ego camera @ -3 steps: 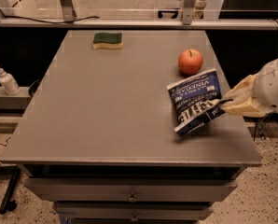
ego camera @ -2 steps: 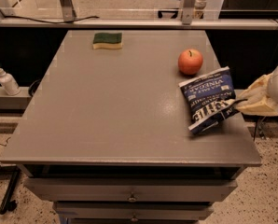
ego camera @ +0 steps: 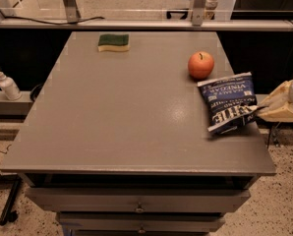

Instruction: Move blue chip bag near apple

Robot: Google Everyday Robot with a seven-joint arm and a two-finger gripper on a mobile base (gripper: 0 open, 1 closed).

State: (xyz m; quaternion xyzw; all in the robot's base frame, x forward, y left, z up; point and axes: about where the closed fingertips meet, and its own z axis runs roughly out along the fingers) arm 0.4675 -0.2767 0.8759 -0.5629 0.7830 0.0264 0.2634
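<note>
Gripper [ego camera: 259, 109] at right edge of frame, beige fingers reaching in from beyond the table's right side, pinched shut on the lower right edge of the blue chip bag [ego camera: 228, 101]. Bag sits at the right margin of the grey table [ego camera: 127, 112], tilted, white lettering facing up, its white and black band toward the lower left. Its lower corner appears raised off the surface, though I cannot tell for sure whether the bag touches the tabletop. Apple [ego camera: 201, 65] stands just above and left of the bag's top corner, near it but with a narrow gap showing. Compared with a second ago: the bag has shifted rightward and a little up the frame, now closer to the table's right edge, and the gripper has drawn back to the right with it, so less of the arm shows. The bag's top edge still lies near the apple's lower right side. Apple has not moved. Green-yellow sponge [ego camera: 113, 42] unchanged at upper left of the tabletop, well apart from both. White pump bottle [ego camera: 8, 84] on the ledge at far left, also unchanged.
</note>
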